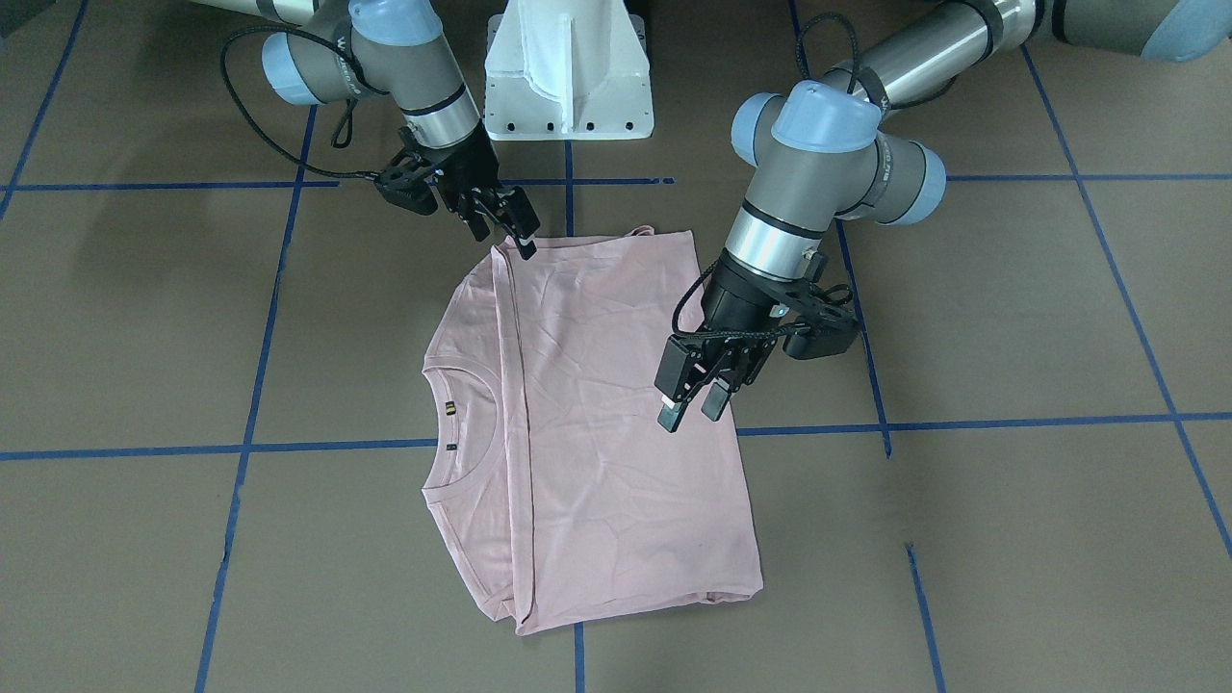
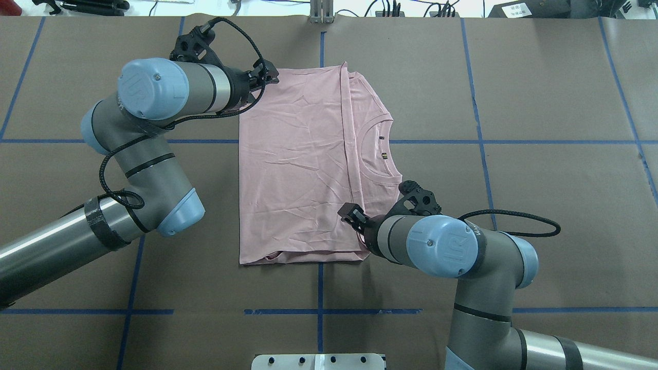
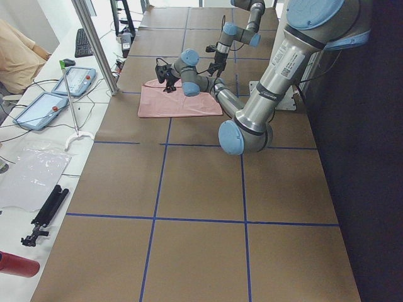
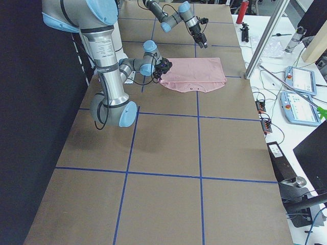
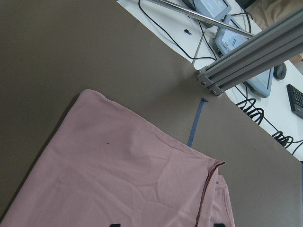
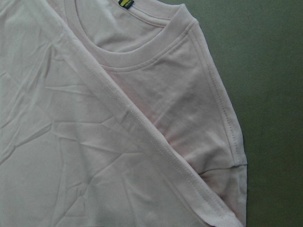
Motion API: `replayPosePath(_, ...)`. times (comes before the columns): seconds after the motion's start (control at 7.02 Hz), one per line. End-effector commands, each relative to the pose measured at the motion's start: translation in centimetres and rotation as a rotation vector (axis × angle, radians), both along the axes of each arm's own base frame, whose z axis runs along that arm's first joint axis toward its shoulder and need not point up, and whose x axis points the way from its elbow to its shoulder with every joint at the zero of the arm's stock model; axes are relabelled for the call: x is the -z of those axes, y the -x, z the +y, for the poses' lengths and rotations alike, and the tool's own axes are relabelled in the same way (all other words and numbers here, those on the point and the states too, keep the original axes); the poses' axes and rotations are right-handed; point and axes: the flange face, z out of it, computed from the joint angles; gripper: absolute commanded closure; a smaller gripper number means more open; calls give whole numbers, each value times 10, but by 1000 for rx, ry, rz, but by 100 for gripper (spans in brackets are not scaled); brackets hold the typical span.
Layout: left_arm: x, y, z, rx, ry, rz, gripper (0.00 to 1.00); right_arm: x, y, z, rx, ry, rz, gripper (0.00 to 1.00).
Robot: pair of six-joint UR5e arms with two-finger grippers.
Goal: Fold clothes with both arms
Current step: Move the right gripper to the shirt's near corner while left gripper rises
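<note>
The pale pink T-shirt [image 2: 298, 164] lies flat on the brown table, its lower part folded over to a straight edge beside the ribbed collar [image 2: 378, 149]; only plain pink shows. My left gripper [image 1: 693, 409] hangs open well above the shirt, over its far left corner [image 2: 267, 74]; its wrist view looks down on the cloth [image 5: 118, 179] from a height. My right gripper [image 1: 505, 231] is open and low over the near right corner, by the fold's end [image 2: 349, 213]. Its wrist view holds cloth, collar and fold edge [image 6: 137, 123], no fingers.
The white pedestal base [image 1: 568, 87] stands at the robot's side of the table. Blue tape lines [image 2: 483, 141] grid the surface. An aluminium post [image 5: 251, 61], cables and teach pendants [image 3: 75, 80] line the far edge, where a person's sleeve [image 3: 19, 56] shows.
</note>
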Motion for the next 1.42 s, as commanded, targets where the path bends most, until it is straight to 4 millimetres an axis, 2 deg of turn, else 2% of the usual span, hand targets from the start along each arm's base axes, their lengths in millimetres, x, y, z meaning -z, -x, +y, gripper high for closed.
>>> replayPosePath(0.0,-1,-3,2,-3,4,0,28,-7,12,-2,0,24,83,18)
replayPosePath(0.28,-1,-3,2,-3,4,0,28,-16,15,3,7,30,106,20)
replayPosePath(0.71,-8,-3,4,-5,12,-9,28,-22,22,4,12,34,121,32)
replayPosePath(1.0,-9,-3,4,-5,14,-11,28,-25,22,4,12,36,127,35)
replayPosePath(1.28,-4,-1,6,-5,7,-3,28,-27,24,4,13,39,132,64)
